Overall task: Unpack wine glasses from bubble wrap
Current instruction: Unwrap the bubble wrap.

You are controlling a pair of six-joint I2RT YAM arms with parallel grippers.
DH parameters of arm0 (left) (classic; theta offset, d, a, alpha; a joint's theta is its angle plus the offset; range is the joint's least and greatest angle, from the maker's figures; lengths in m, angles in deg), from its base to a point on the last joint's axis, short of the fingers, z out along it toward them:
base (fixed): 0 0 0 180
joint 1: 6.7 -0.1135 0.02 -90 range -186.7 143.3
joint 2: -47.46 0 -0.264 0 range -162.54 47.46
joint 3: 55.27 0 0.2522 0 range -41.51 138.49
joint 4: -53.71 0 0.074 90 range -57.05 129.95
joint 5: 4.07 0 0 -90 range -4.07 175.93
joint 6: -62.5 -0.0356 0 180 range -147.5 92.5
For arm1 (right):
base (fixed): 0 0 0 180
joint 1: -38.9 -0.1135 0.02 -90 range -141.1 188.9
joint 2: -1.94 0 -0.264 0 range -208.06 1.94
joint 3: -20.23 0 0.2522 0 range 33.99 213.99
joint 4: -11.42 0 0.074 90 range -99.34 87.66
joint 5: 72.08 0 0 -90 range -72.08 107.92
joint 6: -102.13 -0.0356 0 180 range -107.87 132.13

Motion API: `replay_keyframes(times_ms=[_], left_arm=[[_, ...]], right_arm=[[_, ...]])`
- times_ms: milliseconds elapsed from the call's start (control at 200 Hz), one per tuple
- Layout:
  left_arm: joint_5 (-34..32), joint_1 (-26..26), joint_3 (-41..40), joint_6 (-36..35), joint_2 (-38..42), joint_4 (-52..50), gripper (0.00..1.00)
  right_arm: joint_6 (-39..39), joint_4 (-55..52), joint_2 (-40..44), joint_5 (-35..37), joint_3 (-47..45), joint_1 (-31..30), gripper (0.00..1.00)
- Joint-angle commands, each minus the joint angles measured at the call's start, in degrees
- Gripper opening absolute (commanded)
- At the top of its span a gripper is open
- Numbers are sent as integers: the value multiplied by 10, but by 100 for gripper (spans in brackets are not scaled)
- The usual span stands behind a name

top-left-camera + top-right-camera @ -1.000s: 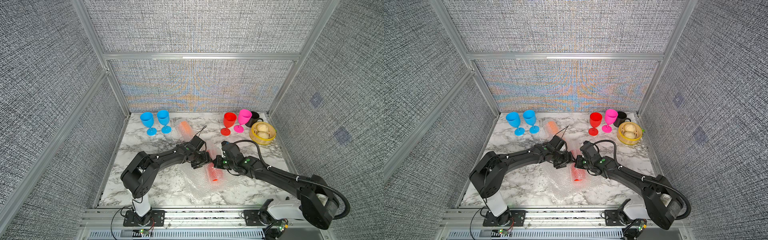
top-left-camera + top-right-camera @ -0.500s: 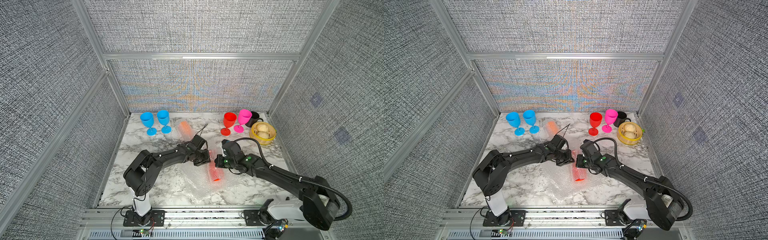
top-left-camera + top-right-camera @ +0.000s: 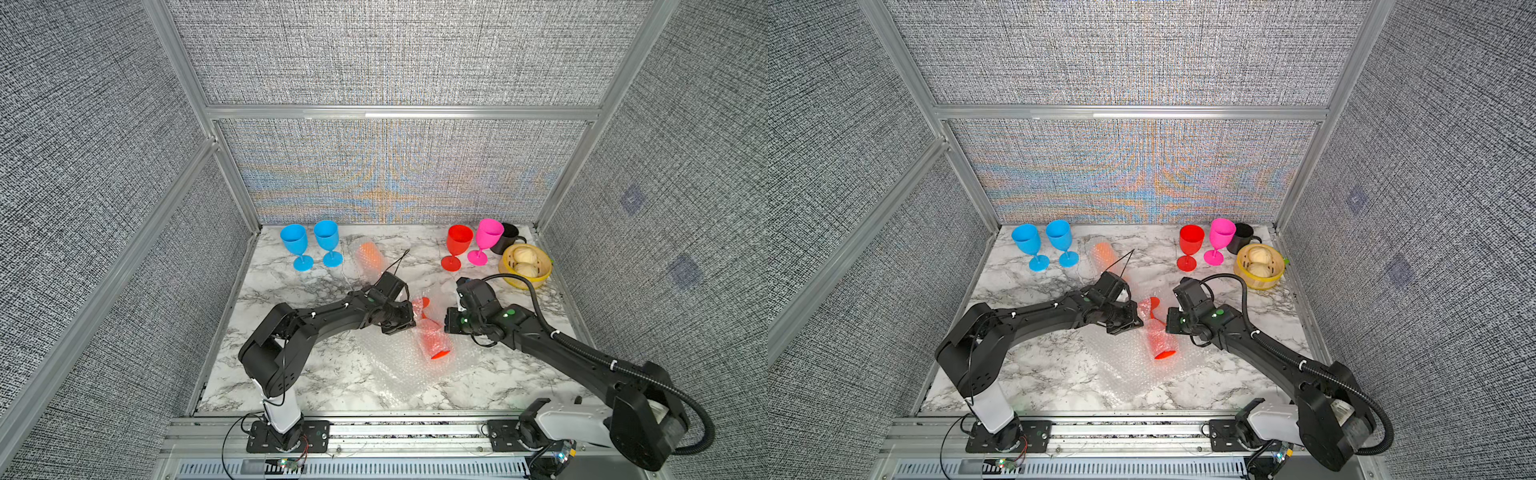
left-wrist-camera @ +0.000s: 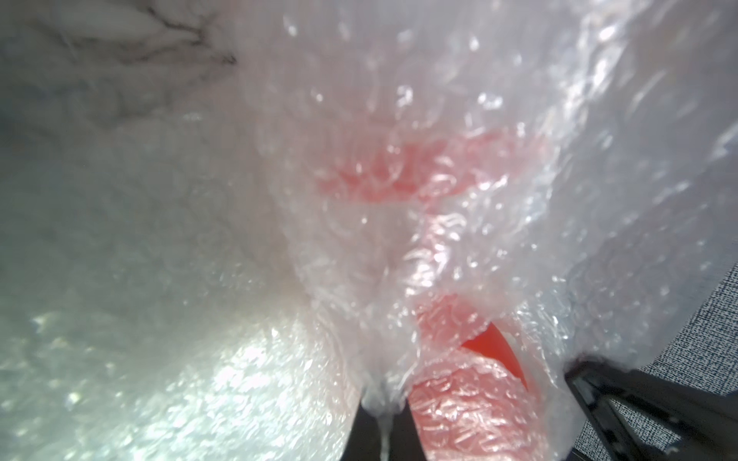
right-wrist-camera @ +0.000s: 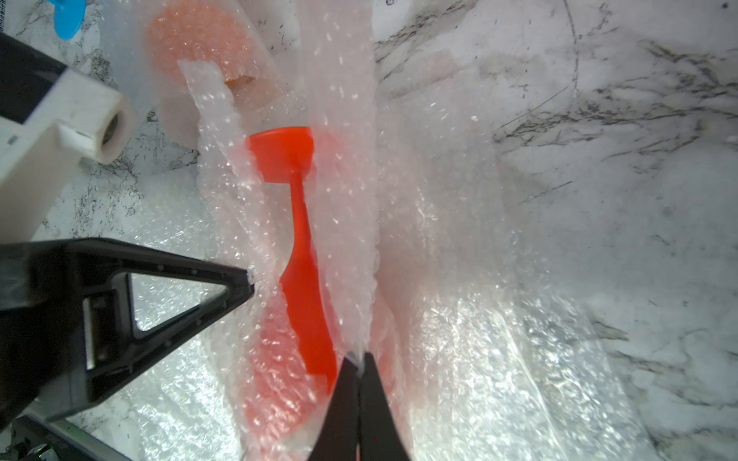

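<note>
Trouble here would come from the wrap [image 3: 395,368]. Both grippers are pinched shut on it: the left gripper [image 4: 379,407] on a fold beside the red glass [image 5: 303,239], the right gripper [image 5: 358,369] on a flap by its bowl. The glass lies on its side mid-table [image 3: 291,374], foot toward the back edge, half uncovered. If I pull unevenly, I judge it may roll toward the front edge, or the film may tear or slip free.

Both arms stretch low toward the middle, left tool [image 4: 382,401] and right tool [image 5: 358,358] pinched shut (tips almost facing).
</note>
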Motion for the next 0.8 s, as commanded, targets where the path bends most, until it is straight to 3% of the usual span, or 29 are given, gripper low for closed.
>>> replay_keyframes(times_ms=[0, 485, 756, 796], left_arm=[[-20, -5, -6, -24, 9, -33, 0], [-20, -13, -22, -46, 35, -54, 0], [-8, -17, -29, -60, 57, -65, 0], [-9, -19, -30, -63, 63, -74, 11]], right_arm=[[23, -41, 7, 28, 0, 13, 0], [44, -47, 29, -6, -13, 63, 0], [65, -4, 33, -86, -22, 69, 0], [67, -3, 32, -91, -21, 69, 0]])
